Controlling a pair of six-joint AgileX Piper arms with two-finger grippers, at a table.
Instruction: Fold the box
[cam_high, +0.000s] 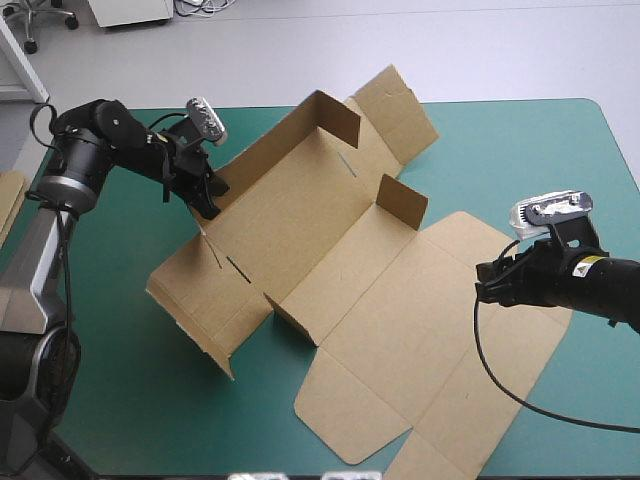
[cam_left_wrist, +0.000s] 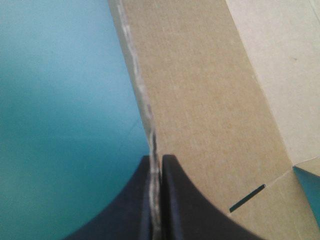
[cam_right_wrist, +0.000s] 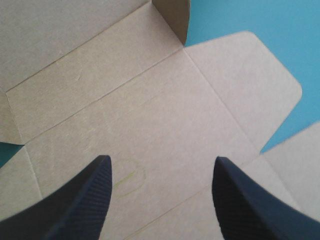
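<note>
Left claw (cam_high: 208, 198) (cam_left_wrist: 156, 161) is almost shut; it pinches the top edge of a tall wall (cam_high: 268, 150) of the box (cam_high: 330, 250) (cam_left_wrist: 200, 100), and the thin brown board sits right between its two black fingers (cam_left_wrist: 181, 200). The left arm (cam_high: 90, 150) comes in from the left side of the table (cam_high: 120, 400), bends at the elbow and reaches down to that wall; the wall stands up, with the teal-green cover (cam_left_wrist: 60, 100) on one side of it and the inside of the box on the other.

The right arm (cam_high: 600, 285) comes in low from the right side of the table; the right claw (cam_high: 487, 280) (cam_right_wrist: 160, 167) is part open, its two black fingers (cam_right_wrist: 80, 200) some way apart, and it holds nothing; it hangs over the flat part of the box (cam_right_wrist: 150, 100), near the sheet's right edge; I cannot tell if it touches the board.

The box lies in the middle of the table; it is a big cut sheet of brown board; the far-left half has walls lifted up, with two small flaps (cam_high: 402, 203) standing; the near-right half lies flat on the cover. A faint round mark (cam_right_wrist: 129, 177) shows on the flat board just ahead of the right claw; an edge of more brown board (cam_high: 8, 205) peeks in at the table's left edge.
</note>
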